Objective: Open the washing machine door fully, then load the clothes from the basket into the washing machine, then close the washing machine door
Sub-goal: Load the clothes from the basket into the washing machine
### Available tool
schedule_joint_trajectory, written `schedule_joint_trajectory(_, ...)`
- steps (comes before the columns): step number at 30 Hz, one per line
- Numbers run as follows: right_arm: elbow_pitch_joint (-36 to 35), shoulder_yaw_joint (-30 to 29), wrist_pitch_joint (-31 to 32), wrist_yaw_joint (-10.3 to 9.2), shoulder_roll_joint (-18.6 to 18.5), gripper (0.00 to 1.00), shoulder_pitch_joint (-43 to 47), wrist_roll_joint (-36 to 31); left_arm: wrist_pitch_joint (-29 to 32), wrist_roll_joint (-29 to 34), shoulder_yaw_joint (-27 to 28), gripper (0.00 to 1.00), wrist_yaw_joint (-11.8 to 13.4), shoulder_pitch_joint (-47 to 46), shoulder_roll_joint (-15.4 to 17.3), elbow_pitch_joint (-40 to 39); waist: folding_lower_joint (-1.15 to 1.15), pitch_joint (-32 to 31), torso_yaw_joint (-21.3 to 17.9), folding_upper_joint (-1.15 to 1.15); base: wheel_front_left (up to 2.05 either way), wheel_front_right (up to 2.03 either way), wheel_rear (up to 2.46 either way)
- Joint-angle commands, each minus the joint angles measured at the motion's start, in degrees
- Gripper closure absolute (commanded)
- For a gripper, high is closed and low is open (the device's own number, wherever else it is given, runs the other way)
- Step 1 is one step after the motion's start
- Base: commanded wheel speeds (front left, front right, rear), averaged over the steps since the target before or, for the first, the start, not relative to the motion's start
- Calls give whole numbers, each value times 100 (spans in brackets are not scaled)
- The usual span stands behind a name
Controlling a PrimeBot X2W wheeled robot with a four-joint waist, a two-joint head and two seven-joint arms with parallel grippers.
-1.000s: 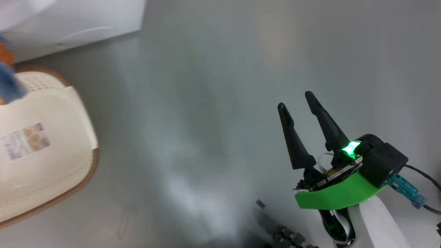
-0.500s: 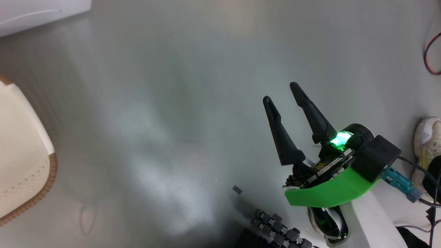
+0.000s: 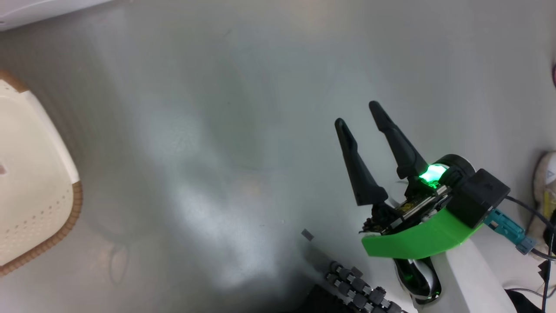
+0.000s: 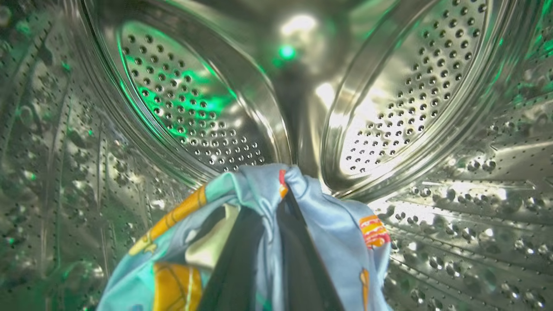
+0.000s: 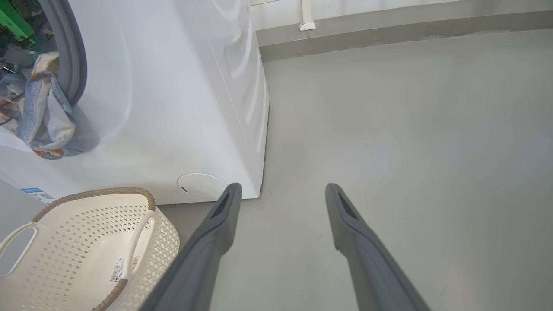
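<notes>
Grey floor point(image 3: 217, 130); white shoe point(image 3: 545, 182) at rt edge

One washing machine point(image 5: 173, 108), one basket point(image 5: 166, 242), one left gripper point(image 4: 273, 203), one right gripper point(image 3: 357, 114), one shoe point(image 3: 545, 182); clothes point(image 4: 337, 224) bunched, pieces uncountable

Green glow and white glare streak the steel inside the washing machine point(image 4: 389, 108); the floor point(image 3: 217, 152) looks blurred, with a pale sheen.

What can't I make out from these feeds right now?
Left gripper fingertips: left wrist view, wrapped in the clothes.
Basket inside: head view, cut by the left edge; right wrist view, bottom edge cuts it.
Washing machine opening: right wrist view, cut by the left edge.
Shoe: head view, blurred, cut by right edge.
</notes>
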Motion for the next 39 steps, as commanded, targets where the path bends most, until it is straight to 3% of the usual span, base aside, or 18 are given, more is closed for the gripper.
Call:
schedule_joint_trajectory(1,-115,65,-27,9,-27,0,38,-36,28,-48,25,82,-30,110,169,-90,0,-15,78,0,0,0,0)
schedule_joint_trajectory(2,-110,50,-27,9,-27,0,30,-49,8,-60,8,11,-45,143,141,-49,0,-38,116,0,0,0,0)
schedule_joint_trajectory(3,-104,35,-27,9,-27,0,26,-59,-24,-38,-36,0,-65,185,129,-22,0,-68,155,0,0,0,0)
schedule_joint_trajectory(9,-33,-83,-27,9,-27,0,30,-173,-353,-85,-120,0,-120,523,-4,7,0,-297,387,0,0,0,0)
schedule_joint_trajectory(16,58,-296,-27,9,-27,0,126,-409,-736,-287,-41,0,137,1455,-284,-316,0,-702,760,0,0,0,0)
schedule_joint_trajectory(22,147,-441,-27,9,-27,0,248,-602,-965,-605,176,0,373,2605,-490,-1067,0,-1081,1012,0,0,0,0)
schedule_joint_trajectory(32,430,-575,-27,9,-27,0,342,-814,-1242,-736,495,0,1270,5271,-809,-3181,0,-1659,1361,0,0,0,0)
schedule_joint_trajectory(39,553,-679,-27,9,-27,0,449,-973,-1289,-599,431,0,1782,6853,-1087,-4423,0,-2014,1595,0,0,0,0)
